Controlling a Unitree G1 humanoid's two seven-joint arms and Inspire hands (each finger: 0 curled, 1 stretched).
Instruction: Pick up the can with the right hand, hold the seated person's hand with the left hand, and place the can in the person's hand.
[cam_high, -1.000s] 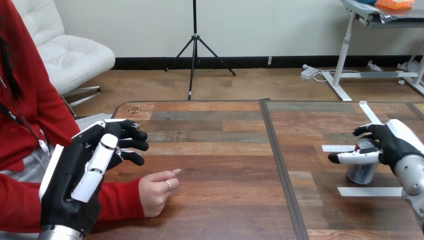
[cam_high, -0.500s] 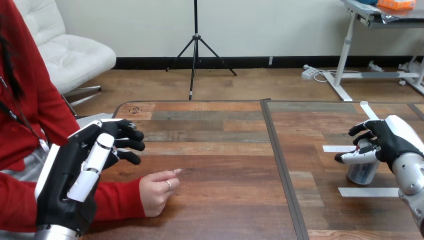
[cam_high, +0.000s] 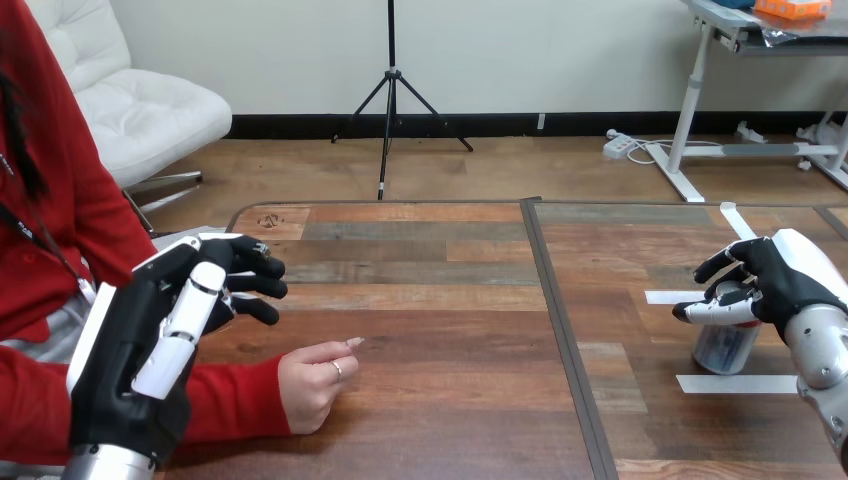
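Black left hand (cam_high: 120, 350) (white shells)

Left robot hand (cam_high: 140, 340) hovers loosely open by the tabletop's (cam_high: 450, 340) left edge, right robot hand (cam_high: 775, 280) spread-fingered by its right edge.

Note that the right hand (cam_high: 778, 282) covers the top of the can (cam_high: 722, 350); you cannot verify a grip. The left hand (cam_high: 140, 340) hides part of the person's red sleeve (cam_high: 235, 400). The tabletop (cam_high: 440, 400) is cut off at the right.

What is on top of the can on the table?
The right hand is over the can, covering its top. The can's lower body shows below it, standing on the table.
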